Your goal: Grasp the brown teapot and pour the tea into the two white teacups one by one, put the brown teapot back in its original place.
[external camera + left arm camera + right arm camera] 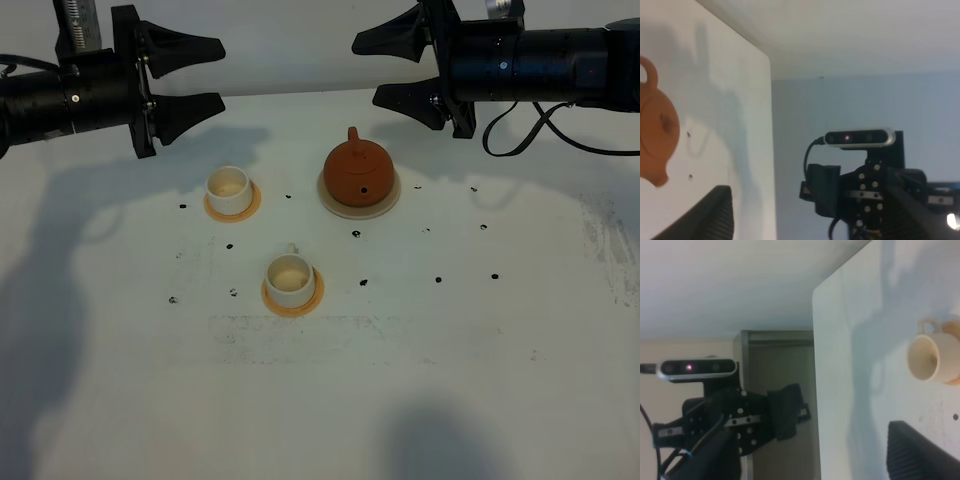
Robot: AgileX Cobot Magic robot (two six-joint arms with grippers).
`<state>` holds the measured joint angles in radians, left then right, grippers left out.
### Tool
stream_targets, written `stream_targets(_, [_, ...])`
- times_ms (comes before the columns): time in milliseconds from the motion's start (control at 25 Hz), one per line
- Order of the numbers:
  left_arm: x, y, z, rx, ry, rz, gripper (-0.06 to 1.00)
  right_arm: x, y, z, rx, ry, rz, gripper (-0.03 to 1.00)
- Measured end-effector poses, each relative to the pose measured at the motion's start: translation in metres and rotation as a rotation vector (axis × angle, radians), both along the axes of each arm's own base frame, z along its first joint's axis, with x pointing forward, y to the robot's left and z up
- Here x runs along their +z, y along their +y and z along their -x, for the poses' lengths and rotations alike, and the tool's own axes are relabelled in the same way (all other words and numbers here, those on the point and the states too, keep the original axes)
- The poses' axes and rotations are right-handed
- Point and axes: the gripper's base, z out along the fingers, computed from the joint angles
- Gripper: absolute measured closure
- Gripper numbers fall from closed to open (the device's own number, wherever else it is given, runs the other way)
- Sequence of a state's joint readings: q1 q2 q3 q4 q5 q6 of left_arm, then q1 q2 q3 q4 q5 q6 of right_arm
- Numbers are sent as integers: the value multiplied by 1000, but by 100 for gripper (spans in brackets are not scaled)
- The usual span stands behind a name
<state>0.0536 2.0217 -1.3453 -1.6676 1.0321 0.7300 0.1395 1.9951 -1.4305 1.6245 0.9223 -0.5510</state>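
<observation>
We saw the left fingers (190, 45) spread wide and holding nothing. They hung in the air above the far left part of the desk (450, 380), touching no object. The right fingers (395, 40) were likewise wide apart and empty, over the far edge right of the middle. Below and between the two, the brown teapot (360, 170) stood upright on its cream saucer (345, 210) near the far edge. One white teacup (229, 185) sat on an orange coaster (252, 205) left of the teapot; the second teacup (290, 272) — on a second coaster (312, 298) — stood closer to the near edge.
</observation>
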Motion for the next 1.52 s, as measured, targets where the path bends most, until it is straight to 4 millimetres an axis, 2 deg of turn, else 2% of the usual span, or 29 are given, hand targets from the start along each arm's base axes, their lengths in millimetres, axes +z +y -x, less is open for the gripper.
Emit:
stream_targets(280, [-1,0,-1,-27,-109,-84,37,-3,0,1,36,-82,79,37])
stream_targets(520, [4,2,-4,-80,-191,-213,39,-9,-2,2,80,-135,195,38])
stream_targets(680, [10,5,-6,-112,-236,-359,39,-4,-3,0,115,-181,276,38])
stream_targets(880, [39,12,3,-92,-324,-543,39,10,-5,-6,146,-228,371,38])
stream_targets(1120, [73,18,17,-77,-415,-680,39,22,-7,-11,163,-261,461,38])
stream_targets(1520, [118,32,45,11,-423,-897,39,21,-3,-10,191,-284,538,38])
